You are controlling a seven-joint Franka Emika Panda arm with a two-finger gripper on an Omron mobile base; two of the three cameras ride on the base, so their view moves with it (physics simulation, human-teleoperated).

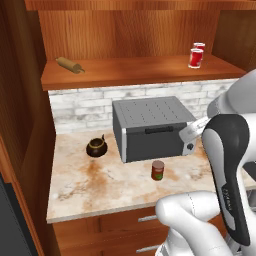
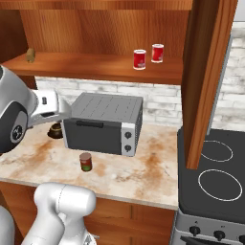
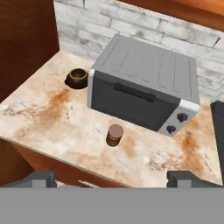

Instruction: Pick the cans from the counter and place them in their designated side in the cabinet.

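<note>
Overhead, we note the open wooden cabinet with its long shelf, a rolling pin at the left end and two red cans upright toward the right end, apparently already put away. Below lies the marble counter, carrying a grey toaster oven against the brick wall, a small dark pot just left of it, and the black stovetop off to the right. One brownish-red can with a green label stands upright on the counter, just in front of the oven and apart from it. Our gripper hangs well above and short of that can, fingers spread wide with nothing between them. We judge this the approach to the remaining can: next we lower, centre the fingers around it, and mind the oven front close behind.
</note>
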